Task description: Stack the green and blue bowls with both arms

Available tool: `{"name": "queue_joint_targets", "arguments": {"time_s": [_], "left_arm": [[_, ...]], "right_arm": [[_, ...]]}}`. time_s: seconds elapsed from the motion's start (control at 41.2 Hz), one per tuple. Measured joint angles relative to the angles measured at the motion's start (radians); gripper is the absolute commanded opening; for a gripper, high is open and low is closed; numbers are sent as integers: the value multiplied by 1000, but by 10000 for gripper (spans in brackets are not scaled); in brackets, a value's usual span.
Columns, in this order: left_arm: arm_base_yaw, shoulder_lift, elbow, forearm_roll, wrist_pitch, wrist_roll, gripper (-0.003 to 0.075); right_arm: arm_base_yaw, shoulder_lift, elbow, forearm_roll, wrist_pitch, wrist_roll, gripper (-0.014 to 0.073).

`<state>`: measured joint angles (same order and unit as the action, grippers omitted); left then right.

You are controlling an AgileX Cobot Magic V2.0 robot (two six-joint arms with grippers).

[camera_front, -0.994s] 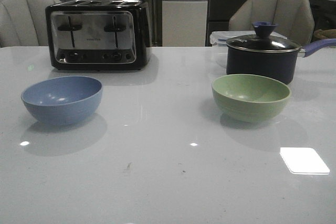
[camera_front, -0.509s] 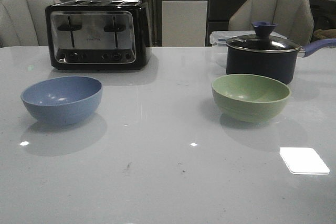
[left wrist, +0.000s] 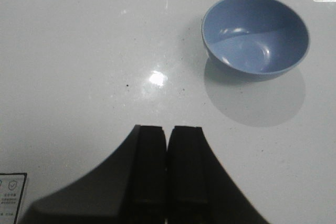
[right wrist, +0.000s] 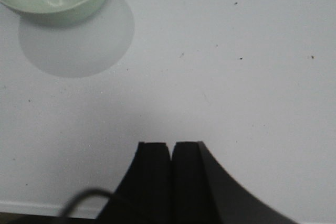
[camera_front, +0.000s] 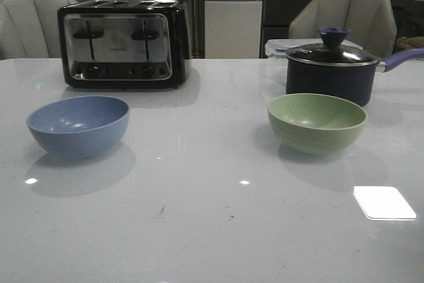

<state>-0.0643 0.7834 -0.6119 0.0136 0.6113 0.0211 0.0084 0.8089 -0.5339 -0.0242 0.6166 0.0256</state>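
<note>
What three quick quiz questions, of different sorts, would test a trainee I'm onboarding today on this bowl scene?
1. True or false: the blue bowl sits inside the green bowl.
2. Which stands behind the green bowl: A toaster, B pot?
3. How do the jaws of the left tool and right tool stand?

Key: 1 false, they sit apart on the table. 2 B. 3 Both closed, holding nothing.

A glossy white worktop [camera_front: 199,217] carries a blue bowl [camera_front: 78,125], a green bowl [camera_front: 317,122], a toaster [camera_front: 123,43] and a lidded navy pot [camera_front: 331,71].
</note>
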Motion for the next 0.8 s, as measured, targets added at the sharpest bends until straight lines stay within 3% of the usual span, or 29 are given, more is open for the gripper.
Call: {"name": "queue_joint_targets", "arguments": {"time_s": [0.073,0.146,0.243,0.291,0.34,0.606,0.8], "left_arm": [[0,15,0,0,1,0,152],[0,21,0,0,1,0,263],[0,23,0,0,-4,2,452],[0,23,0,0,-9,2,514],[0,23,0,0,-13,2,529],[0,23,0,0,-23,2,529],[0,23,0,0,-23,2,529]], "right_arm": [[0,12,0,4,4,0,302],[0,22,0,8,4,0,456],[0,34,-11,24,6,0,566],[0,49,-30,24,11,0,568],[0,66,-51,32,16,0,561],[0,266,-226,86,65,-18,562],[0,469,-369,267,72,-177,562]]}}
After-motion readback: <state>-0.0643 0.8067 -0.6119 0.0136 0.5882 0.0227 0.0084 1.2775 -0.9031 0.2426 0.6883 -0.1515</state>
